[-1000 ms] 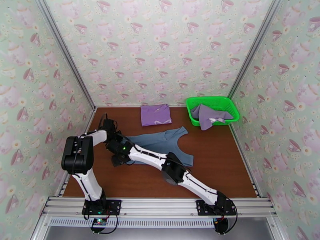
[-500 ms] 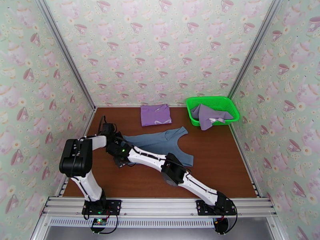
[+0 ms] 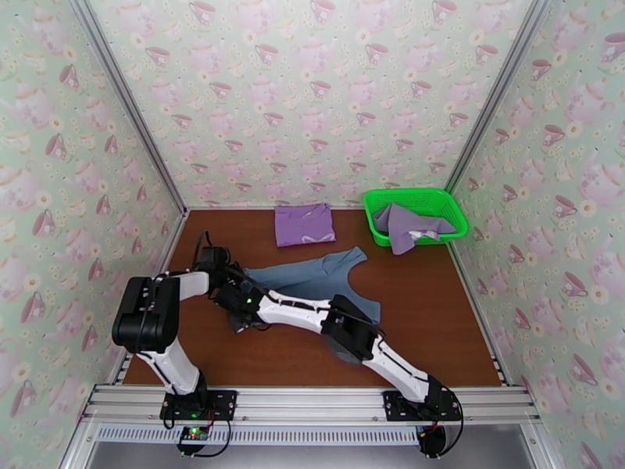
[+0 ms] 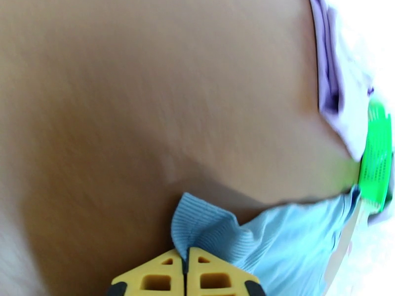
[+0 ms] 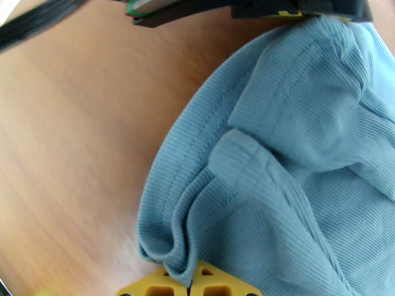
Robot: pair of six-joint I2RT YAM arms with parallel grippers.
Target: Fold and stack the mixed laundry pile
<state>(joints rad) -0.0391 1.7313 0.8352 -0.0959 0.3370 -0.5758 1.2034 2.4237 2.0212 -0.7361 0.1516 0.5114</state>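
From the left wrist, the left tool has its yellow fingertips pressed together on a small upstanding corner of the blue-grey tank top. The ribbed cloth runs off to the right over the brown surface. At the upper right lies the purple shirt, overexposed and pale, and below it is a strip of the green mesh basket.

From the right wrist, the right tool is clamped shut on a bunched fold at the tank top's stitched edge. The cloth gathers into pleats just above the fingertips and spreads up and right. Part of the left arm, dark and blurred, crosses the top of this view above the cloth.

From above, the tank top lies spread out across the surface's centre, straps toward the far right. Both arms meet at its left end, near the left edge. The purple shirt, with a white mark, lies folded by the middle of the far edge. The basket sits in the far right corner and holds the lavender-grey garment, which drapes over its near rim.
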